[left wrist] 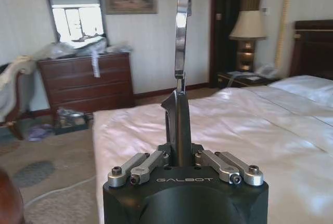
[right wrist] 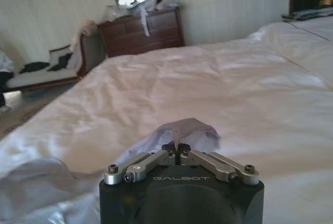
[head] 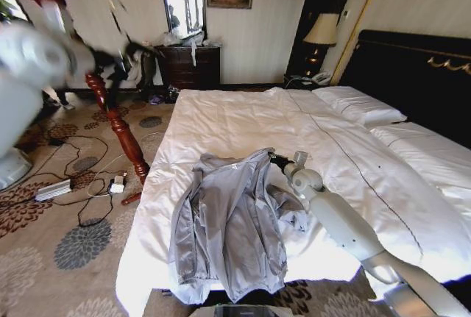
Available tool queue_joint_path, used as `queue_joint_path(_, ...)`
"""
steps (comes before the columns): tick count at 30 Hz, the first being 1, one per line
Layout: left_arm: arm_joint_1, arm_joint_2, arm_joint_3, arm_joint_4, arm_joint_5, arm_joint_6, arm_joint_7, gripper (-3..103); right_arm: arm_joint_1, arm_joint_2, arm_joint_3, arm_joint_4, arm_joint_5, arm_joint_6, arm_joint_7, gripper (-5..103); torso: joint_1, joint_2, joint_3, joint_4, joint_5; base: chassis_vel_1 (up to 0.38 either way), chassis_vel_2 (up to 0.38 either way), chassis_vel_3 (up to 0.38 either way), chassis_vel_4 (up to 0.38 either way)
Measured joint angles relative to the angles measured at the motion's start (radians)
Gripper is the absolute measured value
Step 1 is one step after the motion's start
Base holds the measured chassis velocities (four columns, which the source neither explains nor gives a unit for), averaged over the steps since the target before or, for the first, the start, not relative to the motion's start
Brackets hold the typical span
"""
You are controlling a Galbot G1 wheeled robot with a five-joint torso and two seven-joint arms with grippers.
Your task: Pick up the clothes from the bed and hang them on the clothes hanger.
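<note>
Head view: the grey jacket (head: 228, 221) is spread on the bed (head: 243, 122) at six o'clock, its collar met by the right gripper (head: 274, 159).

Left wrist view: the hanger (left wrist: 178, 104) is clamped upright by the left gripper (left wrist: 179, 154).

Right wrist view: jacket fabric (right wrist: 182, 133) is pinched between closed right jaws.

Hotel-style bedroom: wide bed (head: 243, 122), dresser (head: 190, 65)

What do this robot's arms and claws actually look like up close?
The right arm is smooth, rounded and pale grey-white, with a knobbly joint at the wrist. Each claw, left claw and right claw, sits on a black housing printed GALBOT, with short silver metal links fastened by dark screws driving dark fingers.
</note>
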Motion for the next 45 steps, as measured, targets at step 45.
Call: queue_joint_path(45, 0.598, -0.084, 0.045, -0.074, 0.372, -0.484, 0.716, 15, -0.021, -0.042, 0.019, 0.086, -0.032, -0.003, 0.007, 0, 0.0, 0.0, 0.0, -0.0011, 0.0005, -0.002, -0.002, -0.003, -0.003)
